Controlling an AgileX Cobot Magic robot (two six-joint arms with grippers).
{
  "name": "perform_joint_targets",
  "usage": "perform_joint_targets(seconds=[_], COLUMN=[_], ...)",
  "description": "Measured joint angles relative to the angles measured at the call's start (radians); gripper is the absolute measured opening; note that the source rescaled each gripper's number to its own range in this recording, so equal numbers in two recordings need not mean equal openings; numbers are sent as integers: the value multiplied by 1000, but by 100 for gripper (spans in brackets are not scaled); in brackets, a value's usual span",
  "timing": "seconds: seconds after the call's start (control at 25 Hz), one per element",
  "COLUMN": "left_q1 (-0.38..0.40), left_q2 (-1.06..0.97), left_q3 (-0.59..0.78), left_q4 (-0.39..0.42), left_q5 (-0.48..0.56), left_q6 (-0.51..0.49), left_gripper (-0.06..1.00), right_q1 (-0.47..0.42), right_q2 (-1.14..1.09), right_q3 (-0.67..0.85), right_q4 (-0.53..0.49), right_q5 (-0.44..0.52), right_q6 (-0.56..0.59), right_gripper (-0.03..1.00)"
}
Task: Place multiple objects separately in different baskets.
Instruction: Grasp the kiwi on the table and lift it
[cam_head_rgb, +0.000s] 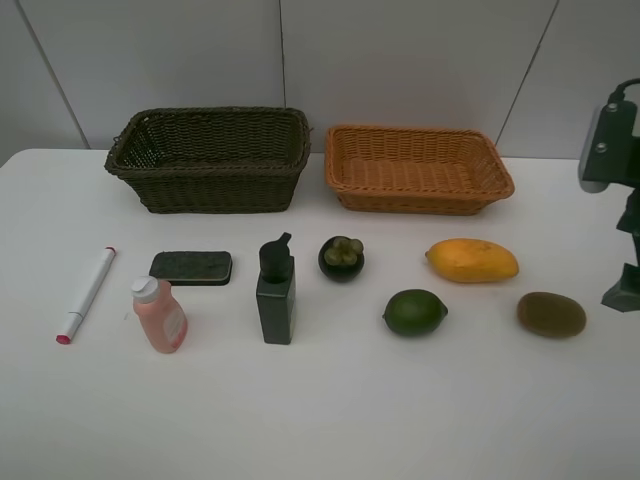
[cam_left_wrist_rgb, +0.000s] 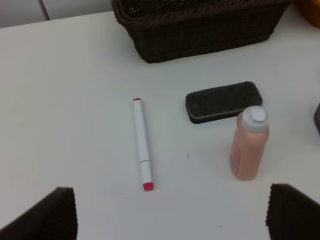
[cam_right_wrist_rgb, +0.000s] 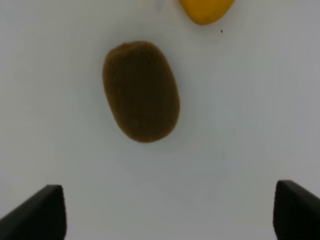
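On the white table (cam_head_rgb: 320, 420) all eight objects lie out in the open, so as far as I can see the sorting has not begun. Both baskets stand side by side at the back, the dark basket (cam_head_rgb: 210, 188) on the left and the orange basket (cam_head_rgb: 420, 200) on the right, and nothing shows inside either.

Over to the left are the marker (cam_head_rgb: 88, 293), the eraser (cam_head_rgb: 191, 267) and the pink bottle (cam_head_rgb: 160, 316). The pump bottle (cam_head_rgb: 276, 295) stands upright near the middle. The fruit takes the right half: mangosteen (cam_head_rgb: 341, 258), lime (cam_head_rgb: 414, 312), mango (cam_head_rgb: 471, 260) and kiwi (cam_head_rgb: 551, 314), each apart from the others.

The left gripper (cam_left_wrist_rgb: 172, 215) is held back, tilted toward the marker, with its jaws spread wide and nothing between them. The right gripper (cam_right_wrist_rgb: 167, 212) is just as wide and empty, poised over the kiwi without touching it.

By my reckoning every pick and drop is yet to come. Fruit would seem to belong in one basket and the desk things in the other. The kiwi and the marker look the likeliest first picks.
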Motion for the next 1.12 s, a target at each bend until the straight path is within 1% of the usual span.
perform_joint_targets(seconds=[0.24,0.36,0.72,1.12], left_q1=[0,0,0,0], left_q2=[0,0,0,0], left_q3=[0,0,0,0], left_q4=[0,0,0,0], left_q5=[0,0,0,0], left_q6=[0,0,0,0], left_gripper=[100,100,100,100], right_q1=[-8,-20,-35,-35], right_q2=[128,186,337,441], right_q3=[-2,-2,-3,-3], right_q4=[-1,-3,19,33], right_q5=[-107,-142,-212,-249], right_q6=[-46,-52,-53,-53], right_gripper=[100,100,100,100])
